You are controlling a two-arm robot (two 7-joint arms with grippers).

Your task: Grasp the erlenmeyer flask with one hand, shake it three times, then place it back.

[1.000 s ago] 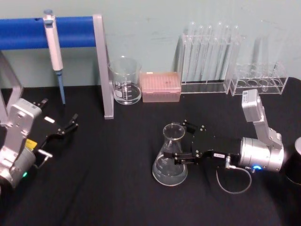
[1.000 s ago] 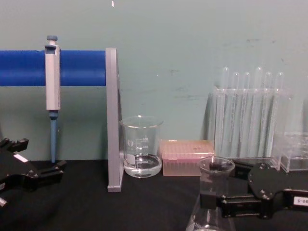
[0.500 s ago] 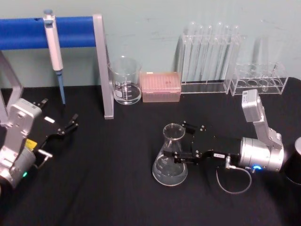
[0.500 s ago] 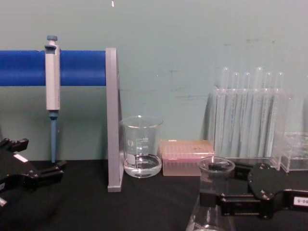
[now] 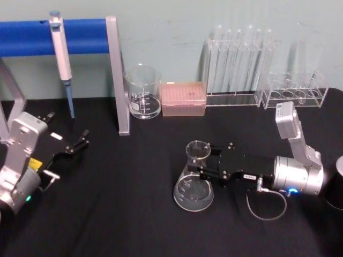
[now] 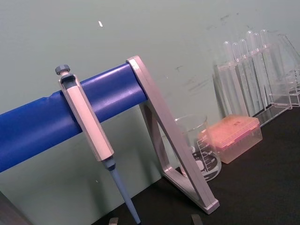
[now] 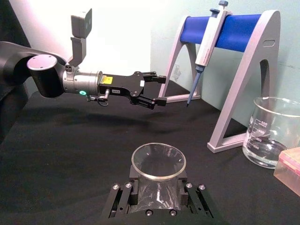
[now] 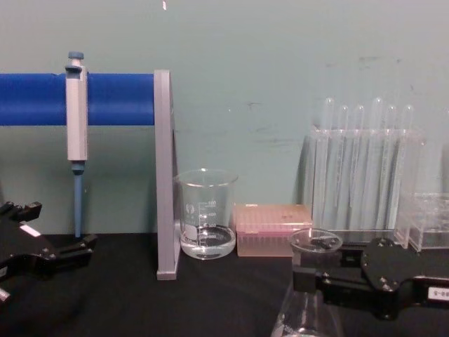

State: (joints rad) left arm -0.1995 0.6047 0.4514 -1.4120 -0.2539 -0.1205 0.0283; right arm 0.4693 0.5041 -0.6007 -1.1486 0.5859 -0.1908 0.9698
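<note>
The erlenmeyer flask (image 5: pixel 193 188) stands upright on the black table, right of centre, with a little clear liquid in its base. My right gripper (image 5: pixel 200 160) reaches in from the right and is shut on the flask's neck just below the rim. In the right wrist view the black jaws press both sides of the flask (image 7: pixel 158 161) neck. The chest view shows the flask (image 8: pixel 316 243) at the lower right with the right gripper (image 8: pixel 311 279) clamped under its rim. My left gripper (image 5: pixel 80 141) is parked open at the table's left, far from the flask.
A glass beaker (image 5: pixel 143 95) with some liquid, a pink tip box (image 5: pixel 184 98), a test tube rack (image 5: pixel 239 67) and a low clear rack (image 5: pixel 296 89) line the back. A pipette (image 5: pixel 62 53) hangs on the blue-barred stand (image 5: pixel 118 80) at the back left.
The right gripper's jaws, spread wide around the flask's neck a second ago, have closed onto it. The flask stays on the table. The left arm has not moved.
</note>
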